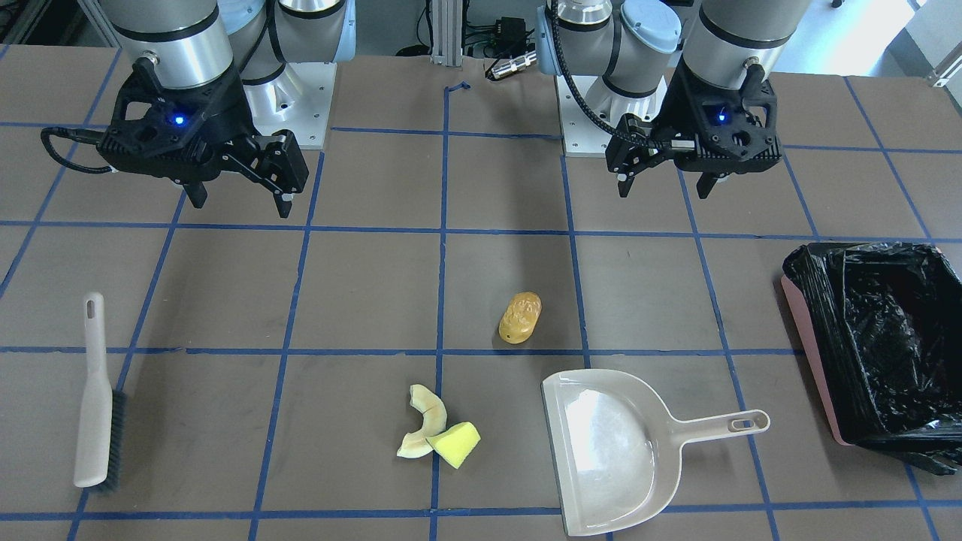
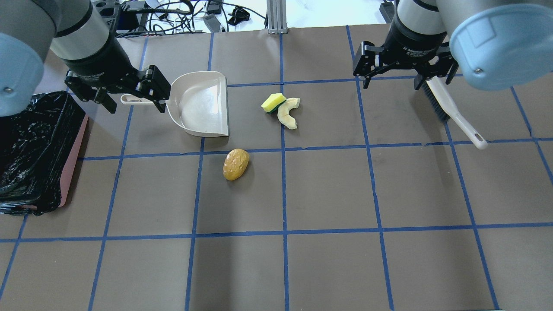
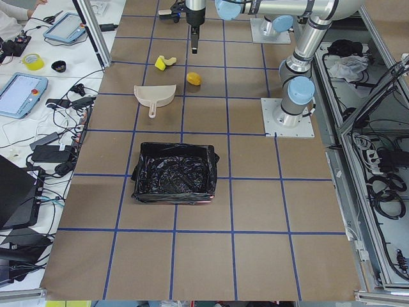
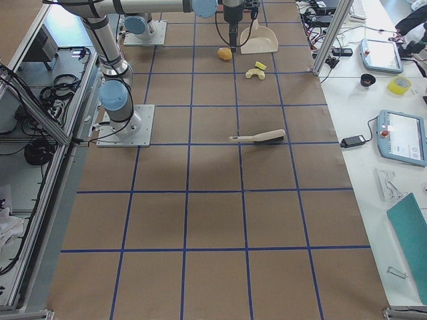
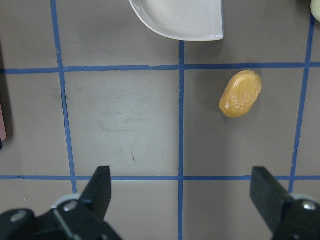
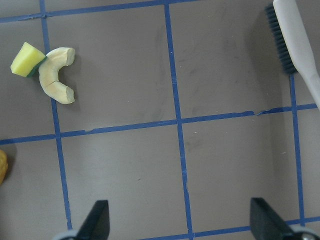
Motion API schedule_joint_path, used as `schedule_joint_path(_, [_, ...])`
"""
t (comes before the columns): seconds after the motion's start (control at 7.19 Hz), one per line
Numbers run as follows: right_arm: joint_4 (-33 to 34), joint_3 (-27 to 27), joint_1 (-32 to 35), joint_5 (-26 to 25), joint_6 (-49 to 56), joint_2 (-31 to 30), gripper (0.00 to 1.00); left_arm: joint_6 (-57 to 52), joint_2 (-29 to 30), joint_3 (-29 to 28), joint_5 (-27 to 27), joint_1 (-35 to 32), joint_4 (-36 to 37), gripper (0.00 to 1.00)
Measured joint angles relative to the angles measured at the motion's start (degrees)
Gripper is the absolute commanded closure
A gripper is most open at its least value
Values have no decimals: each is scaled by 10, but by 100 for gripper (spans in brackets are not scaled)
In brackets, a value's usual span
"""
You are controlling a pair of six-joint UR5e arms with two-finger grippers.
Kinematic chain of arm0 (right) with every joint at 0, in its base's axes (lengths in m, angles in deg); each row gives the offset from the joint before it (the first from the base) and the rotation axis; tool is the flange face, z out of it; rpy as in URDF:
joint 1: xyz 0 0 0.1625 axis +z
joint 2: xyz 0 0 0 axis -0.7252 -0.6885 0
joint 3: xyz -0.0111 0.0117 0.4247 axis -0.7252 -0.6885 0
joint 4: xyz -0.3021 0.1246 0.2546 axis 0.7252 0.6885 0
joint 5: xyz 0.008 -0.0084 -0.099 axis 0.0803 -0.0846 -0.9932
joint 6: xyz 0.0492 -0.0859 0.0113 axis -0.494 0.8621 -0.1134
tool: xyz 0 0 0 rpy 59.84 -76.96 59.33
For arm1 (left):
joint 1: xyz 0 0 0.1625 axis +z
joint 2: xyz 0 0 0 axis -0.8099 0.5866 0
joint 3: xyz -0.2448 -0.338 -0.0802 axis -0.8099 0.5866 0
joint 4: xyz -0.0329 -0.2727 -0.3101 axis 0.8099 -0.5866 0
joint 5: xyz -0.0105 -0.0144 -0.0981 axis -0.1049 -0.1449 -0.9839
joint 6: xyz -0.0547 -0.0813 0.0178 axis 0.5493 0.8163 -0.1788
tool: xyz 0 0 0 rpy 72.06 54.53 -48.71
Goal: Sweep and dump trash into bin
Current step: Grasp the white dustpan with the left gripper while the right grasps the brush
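Note:
The trash lies on the brown table: a golden-brown lumpy oval [image 1: 520, 318] [image 2: 236, 164] [image 5: 240, 94], a pale cream curved piece [image 1: 425, 421] [image 2: 288, 113] [image 6: 56, 75], and a yellow sponge wedge [image 1: 455, 443] [image 2: 273, 102] [image 6: 27, 59] touching it. The bin [image 1: 815, 300] [image 2: 73, 160] [image 3: 174, 148], pink with a black bag, stands at the robot's far left. My left gripper [image 1: 664, 192] [image 2: 136, 110] [image 5: 182, 187] is open and empty, raised over the table on the robot's side of the dustpan. My right gripper [image 1: 242, 207] [image 2: 392, 86] [image 6: 180, 215] is open and empty, raised on the robot's side of the brush.
A beige dustpan [image 1: 601, 443] [image 2: 201, 103] [image 5: 180, 20] lies flat between the bin and the trash, handle toward the bin. A beige brush [image 1: 96, 398] [image 2: 449, 108] [image 6: 295, 40] lies at the robot's right. Blue tape lines grid the table.

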Motion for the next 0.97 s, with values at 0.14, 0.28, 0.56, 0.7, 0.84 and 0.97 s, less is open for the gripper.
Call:
schedule_joint_path(0.14, [1,1,-2,0,1,0,0,0,1,0,0,0,0,0])
schedule_joint_path(0.28, [3,1,-4,-5,3,0,2,0,2,0,0,1,1,0])
schedule_joint_path(0.56, [1,4,-12,-26,32,3,0,-7,7,-3,-6,6,7,0])
schedule_joint_path(0.7, [0,10,-29,-28,61,16,0,-13,17,-3,-6,11,31,0])
schedule_joint_path(0.84, [5,21,-56,-26,104,31,0,3,26,0,-5,17,66,0])
schedule_joint_path(0.97, [23,38,-88,-26,158,43,0,68,33,3,-3,28,89,0])
